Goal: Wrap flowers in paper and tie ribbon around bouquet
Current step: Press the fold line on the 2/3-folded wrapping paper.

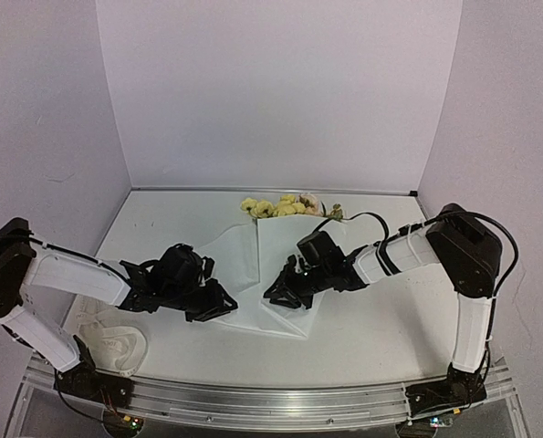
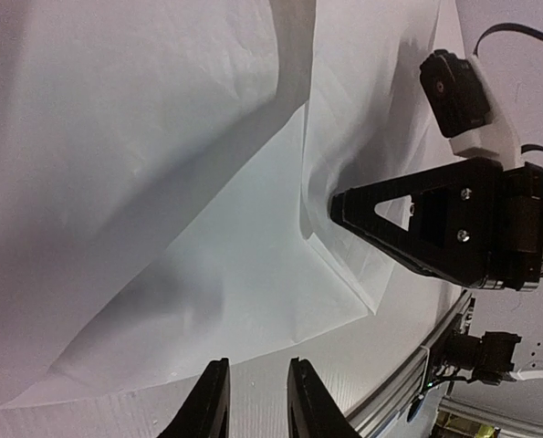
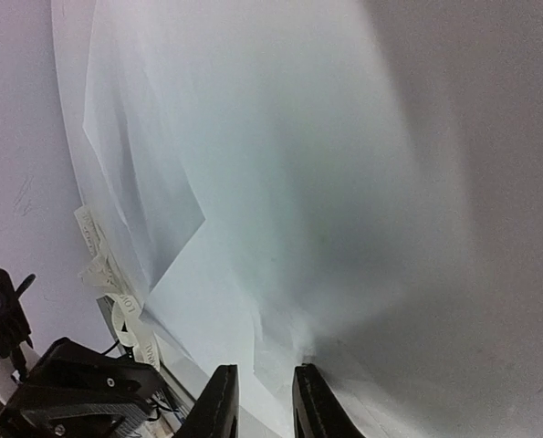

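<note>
The white paper (image 1: pixel 280 265) lies folded over the flowers (image 1: pixel 285 206); only the yellow and cream blooms stick out at its far end, and the stems are hidden. My left gripper (image 1: pixel 218 306) hovers low at the paper's near left corner. In the left wrist view its fingers (image 2: pixel 214 406) stand a little apart over bare table, just short of the paper's edge (image 2: pixel 207 301). My right gripper (image 1: pixel 276 297) rests tips-down on the paper's near part. Its fingers (image 3: pixel 312 401) are narrowly apart, with one tip at a crease in the paper (image 3: pixel 280 210). The ribbon (image 1: pixel 116 345) lies looped at the near left.
An aluminium rail (image 1: pixel 253 401) runs along the table's near edge, on the near side of both grippers. White walls close off the back and sides. The ribbon (image 3: pixel 116 301) also shows at the table edge in the right wrist view, by the left arm.
</note>
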`<act>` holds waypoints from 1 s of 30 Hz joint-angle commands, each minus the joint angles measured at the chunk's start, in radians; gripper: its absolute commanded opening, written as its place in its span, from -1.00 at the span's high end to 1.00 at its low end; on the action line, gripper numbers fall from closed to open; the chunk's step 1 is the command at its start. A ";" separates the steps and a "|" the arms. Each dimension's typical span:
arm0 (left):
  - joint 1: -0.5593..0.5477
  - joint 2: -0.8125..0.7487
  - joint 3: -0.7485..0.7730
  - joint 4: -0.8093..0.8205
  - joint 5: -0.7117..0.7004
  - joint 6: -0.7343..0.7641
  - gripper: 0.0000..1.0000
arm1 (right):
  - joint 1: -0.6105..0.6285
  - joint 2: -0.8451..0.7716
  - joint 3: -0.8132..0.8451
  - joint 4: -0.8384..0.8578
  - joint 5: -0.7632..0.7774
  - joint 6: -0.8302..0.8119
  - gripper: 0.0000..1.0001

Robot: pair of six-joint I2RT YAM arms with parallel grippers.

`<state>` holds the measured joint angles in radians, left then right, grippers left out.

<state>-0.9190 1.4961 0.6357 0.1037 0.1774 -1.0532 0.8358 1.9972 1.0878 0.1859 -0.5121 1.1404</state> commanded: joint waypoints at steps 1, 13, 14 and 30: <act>-0.012 0.074 0.055 0.082 0.084 0.060 0.56 | 0.015 -0.003 -0.013 0.052 0.019 0.033 0.59; -0.017 0.128 0.009 0.050 0.029 0.036 0.59 | 0.039 0.040 -0.027 0.070 0.012 0.053 0.59; -0.017 0.126 0.001 0.051 0.022 0.029 0.59 | 0.039 0.045 -0.029 0.073 0.012 0.054 0.60; -0.017 0.023 -0.114 -0.002 -0.098 -0.033 0.60 | 0.038 0.078 -0.049 0.084 0.018 0.036 0.60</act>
<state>-0.9333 1.5693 0.5539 0.1569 0.1537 -1.0576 0.8703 2.0440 1.0527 0.2803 -0.5142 1.1854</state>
